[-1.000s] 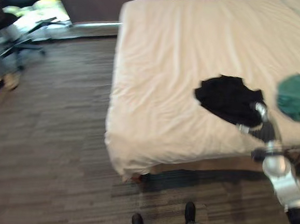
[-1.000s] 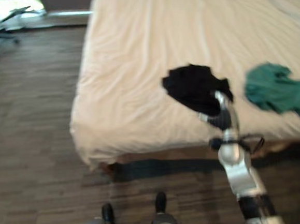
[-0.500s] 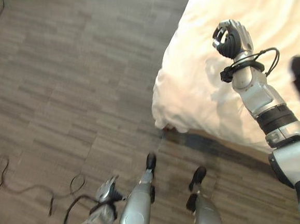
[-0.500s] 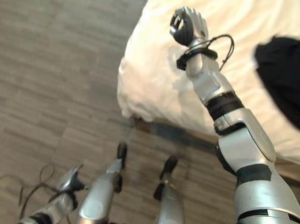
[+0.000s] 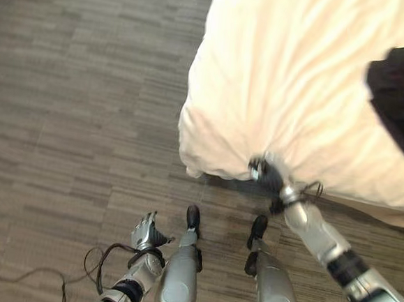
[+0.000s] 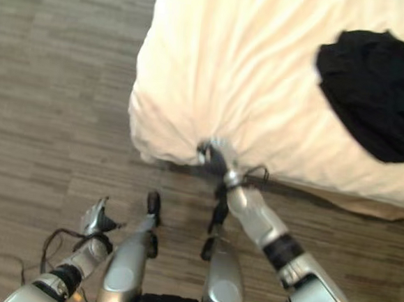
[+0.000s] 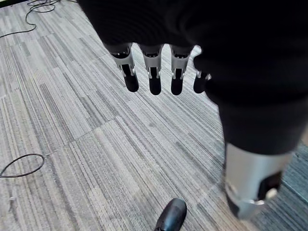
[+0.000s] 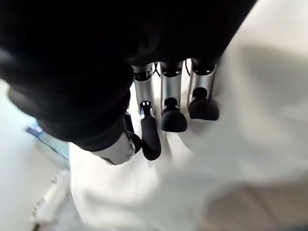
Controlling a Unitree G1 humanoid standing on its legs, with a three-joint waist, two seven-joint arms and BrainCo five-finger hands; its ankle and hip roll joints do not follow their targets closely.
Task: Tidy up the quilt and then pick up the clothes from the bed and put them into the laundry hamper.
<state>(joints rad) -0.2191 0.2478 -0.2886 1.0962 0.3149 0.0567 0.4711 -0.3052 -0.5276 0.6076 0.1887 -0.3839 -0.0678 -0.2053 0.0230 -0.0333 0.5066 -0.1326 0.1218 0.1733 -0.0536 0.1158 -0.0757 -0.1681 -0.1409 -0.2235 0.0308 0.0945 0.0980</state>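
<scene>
The cream quilt (image 5: 278, 73) covers the bed, and its near corner hangs over the floor. My right hand (image 5: 265, 173) is at the quilt's front edge beside that corner, where the cloth puckers toward it. In the right wrist view its fingers (image 8: 168, 113) and thumb curl into the white quilt (image 8: 250, 120) and pinch a fold. A black garment (image 5: 402, 104) lies crumpled on the quilt to the right, well apart from the hand. My left hand (image 5: 144, 232) hangs low over the floor with fingers (image 7: 151, 72) straight and holding nothing.
Grey-brown striped floor (image 5: 72, 113) stretches left of and in front of the bed. The bed's tan base (image 5: 393, 215) shows under the quilt's front edge at the right.
The camera has shifted. My right hand, raised open above the quilt half a second ago, has come down to the front edge and pinched the cloth. The left hand stays low.
</scene>
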